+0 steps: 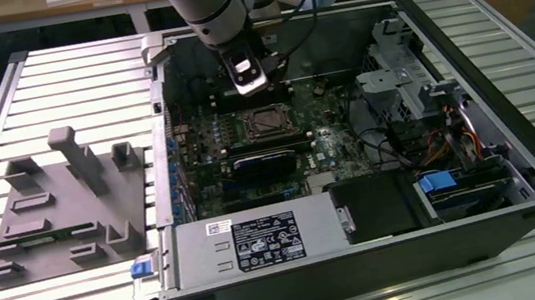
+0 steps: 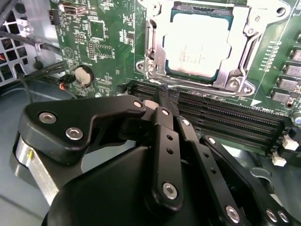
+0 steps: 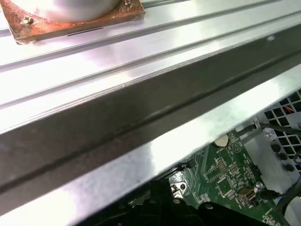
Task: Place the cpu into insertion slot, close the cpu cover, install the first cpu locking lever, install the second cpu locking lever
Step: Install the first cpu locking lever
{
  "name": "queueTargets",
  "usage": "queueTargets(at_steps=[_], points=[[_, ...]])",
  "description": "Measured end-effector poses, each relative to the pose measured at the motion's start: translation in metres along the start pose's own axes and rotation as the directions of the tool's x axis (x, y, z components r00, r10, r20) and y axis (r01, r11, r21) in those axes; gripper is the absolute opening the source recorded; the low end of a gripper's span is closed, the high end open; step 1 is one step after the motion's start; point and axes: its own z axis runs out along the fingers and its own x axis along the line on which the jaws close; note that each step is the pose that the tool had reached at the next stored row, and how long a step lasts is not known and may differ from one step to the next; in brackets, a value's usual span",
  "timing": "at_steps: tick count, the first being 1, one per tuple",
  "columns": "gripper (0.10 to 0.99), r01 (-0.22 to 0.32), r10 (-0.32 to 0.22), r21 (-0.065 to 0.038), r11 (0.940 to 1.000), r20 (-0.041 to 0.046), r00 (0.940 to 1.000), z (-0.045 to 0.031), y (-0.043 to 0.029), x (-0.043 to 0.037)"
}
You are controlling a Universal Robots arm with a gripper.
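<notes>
The cpu (image 2: pixel 197 47) lies flat in the insertion slot (image 2: pixel 202 7) on the green board, its silver-grey top facing up. The cpu cover (image 2: pixel 237 70), a silver frame, lies down around it, and the chip shows through its window. In the exterior view the socket (image 1: pixel 265 121) sits mid-board inside the open computer case. My gripper (image 2: pixel 165 96) hangs just beside the socket's edge, on the side of the memory slots, black fingers drawn together with nothing between them. From outside, the gripper (image 1: pixel 249 87) stands just above the socket's far edge. Whether the levers are latched cannot be made out.
Long black memory slots (image 2: pixel 225 117) run beside the socket, under the fingertips. A coin battery (image 2: pixel 83 75) and cables lie close by. The case wall (image 3: pixel 141 122) rises near the arm. A power supply (image 1: pixel 249 240), drive cage (image 1: pixel 406 81) and grey fixture (image 1: pixel 63 204) surround the work area.
</notes>
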Motion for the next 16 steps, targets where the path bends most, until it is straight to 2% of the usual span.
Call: queueTargets(at_steps=[5, 11, 12, 13, 16], points=[[0.106, 0.0, 0.0, 0.0, 1.0, 0.0, 1.0, -0.0055, 0.0016, -0.0017], [0.106, 0.0, 0.0, 0.0, 1.0, -0.0002, 1.0, -0.0058, 0.0017, -0.0018], [0.106, 0.0, 0.0, 0.002, 1.0, -0.0032, 1.0, -0.0056, 0.0017, -0.0019], [0.106, -0.001, 0.001, 0.007, 1.0, -0.0103, 0.9999, -0.0053, 0.0017, -0.0021], [0.106, -0.002, 0.003, 0.029, 0.9996, -0.0387, 0.9992, -0.004, 0.0021, -0.0031]])
